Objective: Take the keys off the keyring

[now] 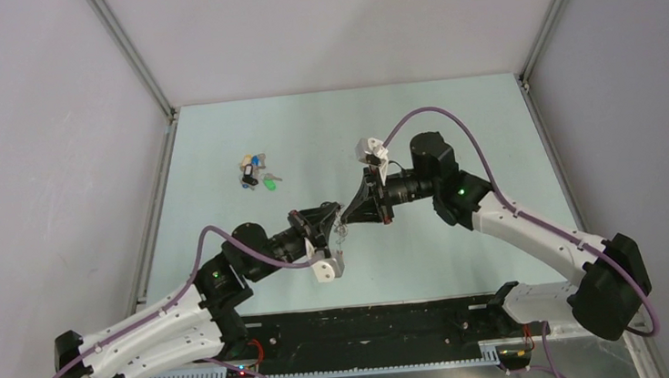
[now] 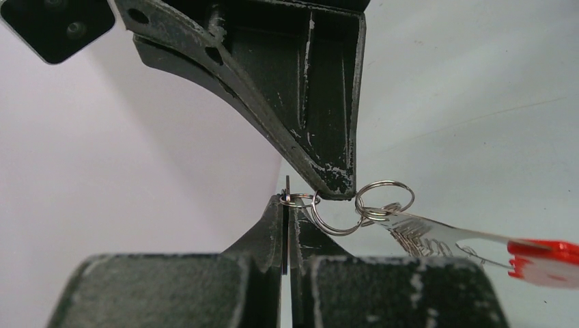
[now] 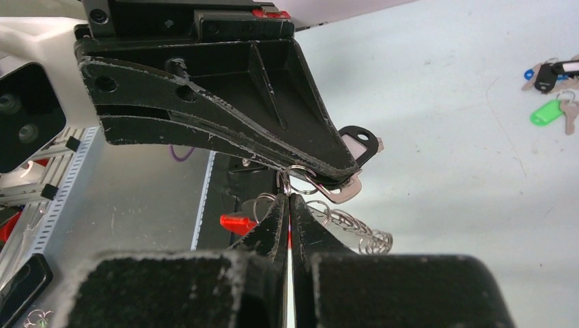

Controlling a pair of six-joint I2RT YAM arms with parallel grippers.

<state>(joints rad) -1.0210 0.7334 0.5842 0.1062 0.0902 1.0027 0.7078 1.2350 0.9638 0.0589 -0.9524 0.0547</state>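
**Keyring pinched between two closed grippers**

At frame centre in the top view, the left gripper [image 1: 338,232] and right gripper [image 1: 352,213] are angled inward, tip to tip. Each is clamped on the keyring [image 2: 374,213]. Loose keys [image 1: 256,173] are seen upper left.

Pale grey walls [image 1: 34,133], aluminium corner posts [image 1: 131,51], pale green table [image 1: 452,115], even light
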